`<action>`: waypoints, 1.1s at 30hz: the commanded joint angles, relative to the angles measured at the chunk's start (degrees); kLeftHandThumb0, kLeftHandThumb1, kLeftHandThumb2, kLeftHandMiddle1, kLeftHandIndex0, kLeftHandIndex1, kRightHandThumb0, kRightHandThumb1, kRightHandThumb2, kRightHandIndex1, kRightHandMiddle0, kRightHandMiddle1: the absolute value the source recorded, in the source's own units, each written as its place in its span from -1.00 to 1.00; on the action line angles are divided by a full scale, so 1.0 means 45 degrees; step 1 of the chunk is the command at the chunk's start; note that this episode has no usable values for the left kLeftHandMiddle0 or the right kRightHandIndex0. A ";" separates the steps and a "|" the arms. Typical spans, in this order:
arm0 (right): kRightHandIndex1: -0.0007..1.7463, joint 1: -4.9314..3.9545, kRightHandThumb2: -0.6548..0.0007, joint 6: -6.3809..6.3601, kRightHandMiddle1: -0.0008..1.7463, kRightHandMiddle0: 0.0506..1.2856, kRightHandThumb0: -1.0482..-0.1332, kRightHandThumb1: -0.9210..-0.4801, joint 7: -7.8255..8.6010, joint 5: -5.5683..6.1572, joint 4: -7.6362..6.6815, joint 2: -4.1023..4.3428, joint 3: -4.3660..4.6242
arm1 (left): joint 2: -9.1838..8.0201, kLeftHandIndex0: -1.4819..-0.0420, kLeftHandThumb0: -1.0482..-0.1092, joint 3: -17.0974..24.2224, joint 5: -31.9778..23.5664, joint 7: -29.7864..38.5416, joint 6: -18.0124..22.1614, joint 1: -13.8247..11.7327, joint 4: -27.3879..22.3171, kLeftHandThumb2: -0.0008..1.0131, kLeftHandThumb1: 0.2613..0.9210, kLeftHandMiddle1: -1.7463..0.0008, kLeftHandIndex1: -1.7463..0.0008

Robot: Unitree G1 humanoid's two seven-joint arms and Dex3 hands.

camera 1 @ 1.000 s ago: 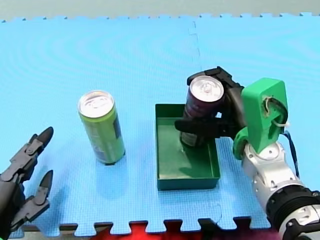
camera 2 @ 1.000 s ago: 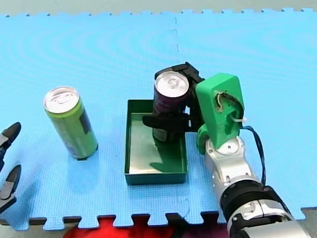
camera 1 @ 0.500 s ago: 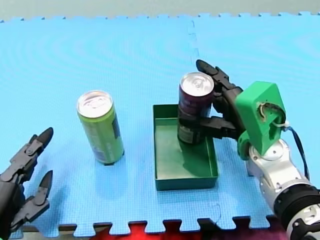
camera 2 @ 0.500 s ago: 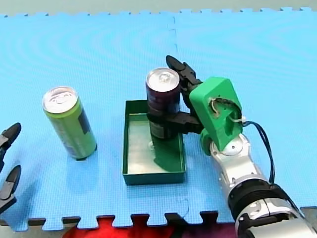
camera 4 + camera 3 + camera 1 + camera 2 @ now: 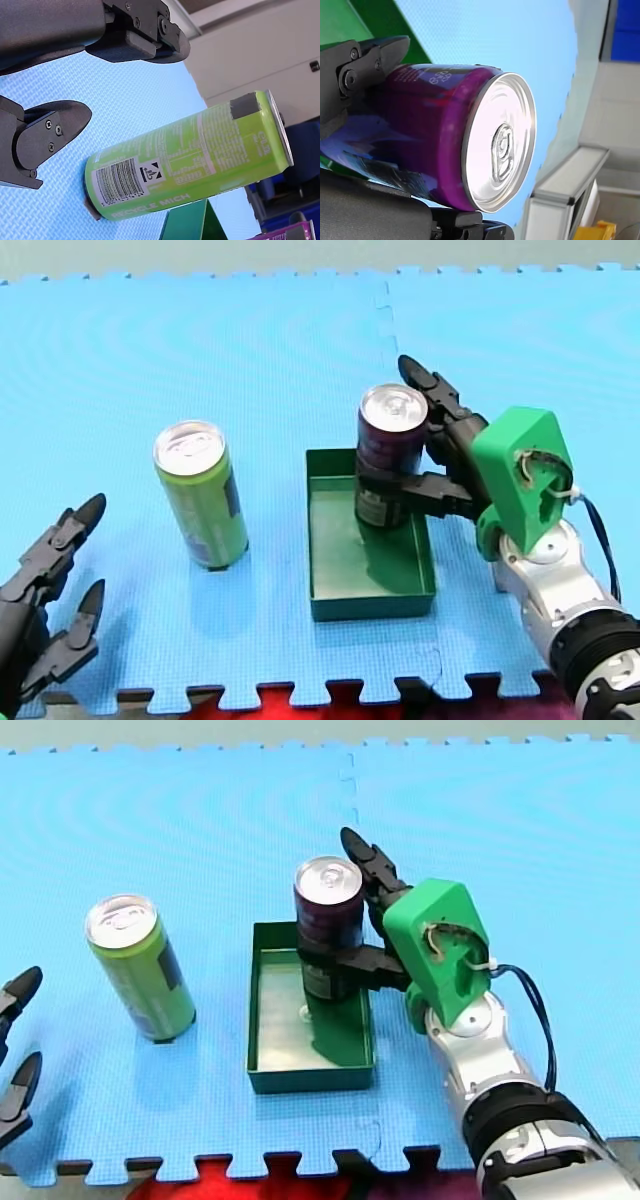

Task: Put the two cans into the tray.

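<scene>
— Two cans, please: where is each one on your screen?
— I see the purple can point(image 5: 390, 465) upright in the right hand point(image 5: 450, 455). The thumb point(image 5: 400, 483) lies across its front, low on the body. The fingers point(image 5: 428, 390) stand behind it, nearly straight, and reach past the rim. So the hand is closed on the can only loosely. The can's bottom is down inside the green tray point(image 5: 370, 602), at the corner far from the robot and closest to this hand's palm. Whether it fully rests on the tray floor, I cannot tell.
— And the other one?
— The green can point(image 5: 203, 497) stands upright on the blue mat point(image 5: 200, 350). It is beside the tray, on the side away from the right hand, and does not touch it. It is ahead of my left hand point(image 5: 45, 620) and well apart from it. That hand is empty, low at the mat's near edge.
</scene>
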State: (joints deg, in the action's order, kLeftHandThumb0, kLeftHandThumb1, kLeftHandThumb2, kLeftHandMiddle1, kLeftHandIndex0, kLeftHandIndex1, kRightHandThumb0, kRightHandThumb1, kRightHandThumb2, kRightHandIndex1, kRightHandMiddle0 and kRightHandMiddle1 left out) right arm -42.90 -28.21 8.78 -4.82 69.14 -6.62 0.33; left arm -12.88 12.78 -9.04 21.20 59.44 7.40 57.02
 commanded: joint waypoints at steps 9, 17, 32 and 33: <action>-1.00 -0.0174 0.89 -0.0181 -1.00 -0.92 -0.95 -1.00 0.0350 0.0154 0.0044 0.0102 -0.0146 | -0.0130 0.59 -1.00 -0.0001 0.0032 -0.0043 0.0002 0.0104 -0.0046 0.41 1.00 1.00 1.00; -1.00 0.0159 0.73 -0.0452 -1.00 -0.95 -1.00 -0.98 0.1580 -0.0032 -0.0093 0.0850 0.0122 | -0.0173 0.59 -1.00 -0.0016 0.0112 -0.0120 -0.0037 0.0090 -0.0100 0.42 1.00 1.00 1.00; -1.00 -0.0055 1.00 0.0469 -1.00 -0.98 -0.11 0.39 0.4020 0.0799 -0.0283 0.1290 -0.0245 | -0.0284 0.59 -1.00 -0.0023 0.0025 0.0087 -0.0369 0.0008 -0.0267 0.45 1.00 1.00 1.00; -1.00 -0.0050 1.00 0.0482 -1.00 -0.98 -0.09 0.40 0.4014 0.0808 -0.0297 0.1298 -0.0254 | -0.0295 0.59 -1.00 -0.0029 0.0035 0.0090 -0.0366 0.0003 -0.0272 0.46 1.00 1.00 1.00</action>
State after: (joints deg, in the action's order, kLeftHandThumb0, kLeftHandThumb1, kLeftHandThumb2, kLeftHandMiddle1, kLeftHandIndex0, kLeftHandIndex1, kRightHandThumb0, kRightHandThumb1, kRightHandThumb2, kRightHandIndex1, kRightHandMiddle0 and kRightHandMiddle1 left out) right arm -42.80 -26.20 26.78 -1.49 68.13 -1.18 -0.62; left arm -13.79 12.66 -8.92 21.59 57.90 7.54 55.98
